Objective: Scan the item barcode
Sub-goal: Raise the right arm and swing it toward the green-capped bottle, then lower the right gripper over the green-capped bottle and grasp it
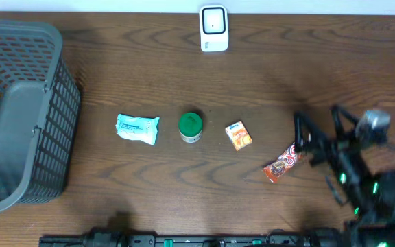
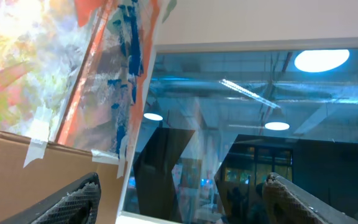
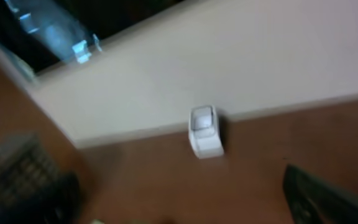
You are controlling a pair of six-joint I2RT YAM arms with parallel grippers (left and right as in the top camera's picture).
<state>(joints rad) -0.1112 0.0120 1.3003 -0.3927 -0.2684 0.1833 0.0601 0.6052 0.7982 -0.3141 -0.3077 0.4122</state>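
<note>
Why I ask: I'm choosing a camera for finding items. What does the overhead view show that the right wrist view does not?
Only overhead: the blue-white packet, green-lidded jar, orange box and red wrapper, in a rough row on the table. Only right wrist: a blurred dark window area at upper left. Both: the white scanner, the grey basket and the table.

The table point(image 1: 149, 68) is dark grained wood, the basket point(image 1: 19, 116) grey plastic lattice, the scanner point(image 1: 213, 29) glossy white plastic.
</note>
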